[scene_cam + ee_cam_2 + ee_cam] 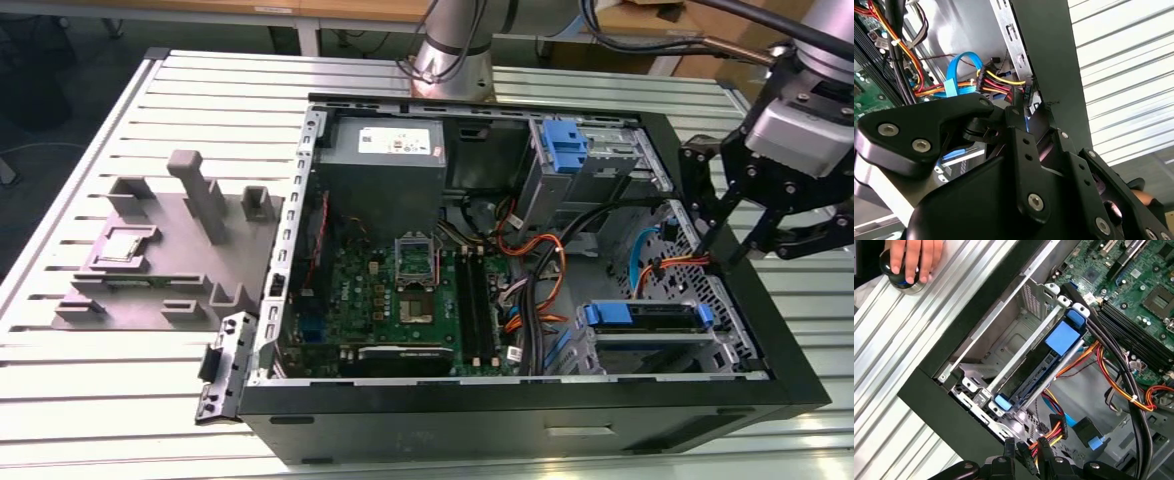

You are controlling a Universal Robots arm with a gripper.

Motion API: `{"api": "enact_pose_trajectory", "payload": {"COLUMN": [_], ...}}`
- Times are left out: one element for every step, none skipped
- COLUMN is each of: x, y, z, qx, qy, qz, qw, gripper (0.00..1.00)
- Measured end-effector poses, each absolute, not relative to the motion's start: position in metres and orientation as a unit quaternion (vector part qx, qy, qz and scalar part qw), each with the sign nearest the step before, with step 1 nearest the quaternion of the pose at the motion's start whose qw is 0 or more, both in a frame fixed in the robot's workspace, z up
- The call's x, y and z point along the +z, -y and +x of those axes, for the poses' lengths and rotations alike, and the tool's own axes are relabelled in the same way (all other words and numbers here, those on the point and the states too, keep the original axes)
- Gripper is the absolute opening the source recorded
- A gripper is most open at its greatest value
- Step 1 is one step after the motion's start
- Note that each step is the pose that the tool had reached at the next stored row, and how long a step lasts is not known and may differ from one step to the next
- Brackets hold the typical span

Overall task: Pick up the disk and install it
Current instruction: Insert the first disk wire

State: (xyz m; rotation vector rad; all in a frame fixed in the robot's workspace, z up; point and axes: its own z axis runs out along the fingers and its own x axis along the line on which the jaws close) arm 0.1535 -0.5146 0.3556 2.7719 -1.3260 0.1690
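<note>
While the disk (1054, 360) already sits in its cage (1004, 340) by the case's (534, 420) front corner, the gripper (727, 235) hovers alongside; its jaws are part open.

disk: flat drive (650, 316) (1046, 365) with blue plastic rails and a blue tab
pose: standing upright, seated edge-on in its slot
place: inside the metal drive cage at the open computer case's lower corner, on the exterior view's right
contact: no gripper on it
</note>
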Motion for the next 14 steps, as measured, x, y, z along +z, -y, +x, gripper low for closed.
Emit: {"api": "enact_pose_trajectory", "payload": {"x": [0.3556, 0.3555, 0.3555, 0.3555, 0.3554, 0.3552, 0.3551, 0.3548, 0.3546, 0.3543, 0.3539, 0.3535, 0.3532, 0.3531], "y": [0.5139, 0.5130, 0.5122, 0.5115, 0.5105, 0.5097, 0.5092, 0.5091, 0.5091, 0.5091, 0.5091, 0.5091, 0.5091, 0.5091], "z": [0.1540, 0.1542, 0.1542, 0.1543, 0.1543, 0.1544, 0.1544, 0.1544, 0.1544, 0.1544, 0.1544, 0.1544, 0.1544, 0.1544], "qx": [0.055, 0.055, 0.055, 0.055, 0.055, 0.055, 0.055, 0.056, 0.056, 0.056, 0.056, 0.057, 0.057, 0.057], "qy": [0.430, 0.430, 0.430, 0.428, 0.427, 0.425, 0.422, 0.418, 0.410, 0.402, 0.394, 0.385, 0.377, 0.369], "qz": [0.900, 0.900, 0.901, 0.901, 0.902, 0.903, 0.904, 0.906, 0.910, 0.913, 0.917, 0.921, 0.924, 0.927], "qw": [0.033, 0.033, 0.033, 0.033, 0.032, 0.032, 0.032, 0.032, 0.031, 0.031, 0.030, 0.030, 0.029, 0.029], "gripper": [0.32, 0.32, 0.32, 0.32, 0.32, 0.32, 0.32, 0.32, 0.32, 0.32, 0.32, 0.32, 0.32, 0.32]}}
